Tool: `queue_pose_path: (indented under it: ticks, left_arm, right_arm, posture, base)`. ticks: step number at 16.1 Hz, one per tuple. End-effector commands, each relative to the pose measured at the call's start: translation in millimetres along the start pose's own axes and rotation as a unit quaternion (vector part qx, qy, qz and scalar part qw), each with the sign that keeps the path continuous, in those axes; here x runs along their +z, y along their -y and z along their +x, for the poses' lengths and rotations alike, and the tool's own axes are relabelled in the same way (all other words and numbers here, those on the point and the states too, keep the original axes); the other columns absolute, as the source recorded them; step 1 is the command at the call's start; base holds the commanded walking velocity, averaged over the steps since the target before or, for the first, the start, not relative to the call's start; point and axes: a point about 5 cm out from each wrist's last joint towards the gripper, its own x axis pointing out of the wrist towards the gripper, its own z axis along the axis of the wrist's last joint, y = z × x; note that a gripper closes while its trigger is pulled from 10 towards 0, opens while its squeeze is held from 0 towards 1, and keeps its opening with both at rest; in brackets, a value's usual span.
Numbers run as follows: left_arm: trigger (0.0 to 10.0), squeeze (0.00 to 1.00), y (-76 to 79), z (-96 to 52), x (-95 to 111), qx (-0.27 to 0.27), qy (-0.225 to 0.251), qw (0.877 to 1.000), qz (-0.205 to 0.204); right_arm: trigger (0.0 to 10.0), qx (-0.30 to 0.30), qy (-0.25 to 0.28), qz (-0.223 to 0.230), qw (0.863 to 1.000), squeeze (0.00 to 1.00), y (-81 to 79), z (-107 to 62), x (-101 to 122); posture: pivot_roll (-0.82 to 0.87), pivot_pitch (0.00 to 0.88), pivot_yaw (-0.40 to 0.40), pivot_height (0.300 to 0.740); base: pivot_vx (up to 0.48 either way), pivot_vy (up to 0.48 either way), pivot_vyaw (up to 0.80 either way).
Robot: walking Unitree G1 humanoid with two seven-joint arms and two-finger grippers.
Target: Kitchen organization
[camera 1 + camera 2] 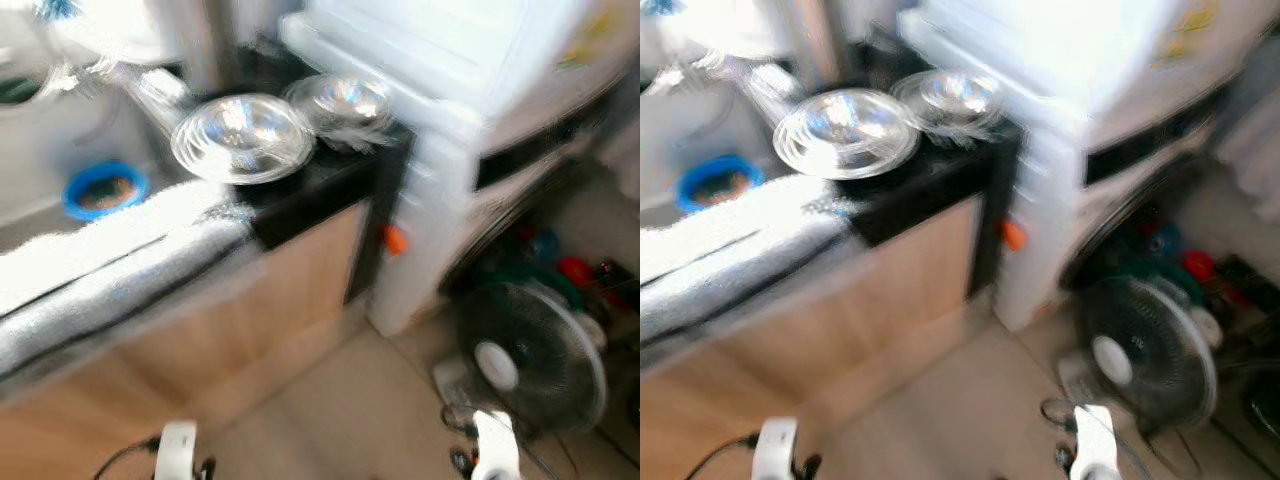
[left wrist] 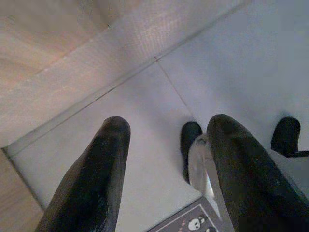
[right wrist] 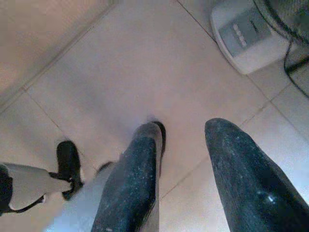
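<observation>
black counter [image 1: 320, 185], bowls [image 1: 243, 137] above claws [image 2: 164, 169]

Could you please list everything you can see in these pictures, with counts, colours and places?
Metal bowls: two stacks, silver, on the black countertop.
Basin: one, blue, in the sink area left of the bowls.
Cabinet front: one, light wood, under the counter.
Appliance: one, white, right of the counter; blurred.
Fan: one, dark grille with white hub, on the floor at right; its white base shows in the right wrist view.
Floor: pale tiles.
Left gripper: black fingers open, hanging over the floor.
Right gripper: black fingers open, hanging over the floor.
</observation>
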Motion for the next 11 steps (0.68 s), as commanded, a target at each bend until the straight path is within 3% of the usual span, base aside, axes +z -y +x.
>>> queue_pose_path:
  ticks: [1, 7, 11]
  left_arm:
    - [10.0, 0.0, -7.3, -4.6, -16.0, 0.012, -0.03, 0.999, -0.006]
    - [10.0, 0.0, -11.4, -7.2, -24.0, 0.017, -0.047, 0.999, -0.007]
    - [10.0, 0.0, -12.5, -7.4, -24.0, 0.016, -0.047, 0.999, -0.003]
  right_arm:
    - [10.0, 0.007, -0.006, -0.003, 1.0, 0.0, -3.8, 0.3, -3.4]
    - [10.0, 0.01, -0.006, -0.002, 1.0, 0.0, -4.7, 0.5, -3.3]
    - [10.0, 0.012, -0.006, -0.003, 1.0, 0.0, -5.6, 0.6, -3.5]
  posture:
    - [0.1, 0.124, -0.026, 0.74]
    - [0.1, 0.127, -0.026, 0.74]
    - [0.1, 0.125, -0.026, 0.74]
  base:
    - [0.0, 0.277, 0.69]
    - [0.0, 0.258, 0.63]
    - [0.0, 0.0, 0.8]
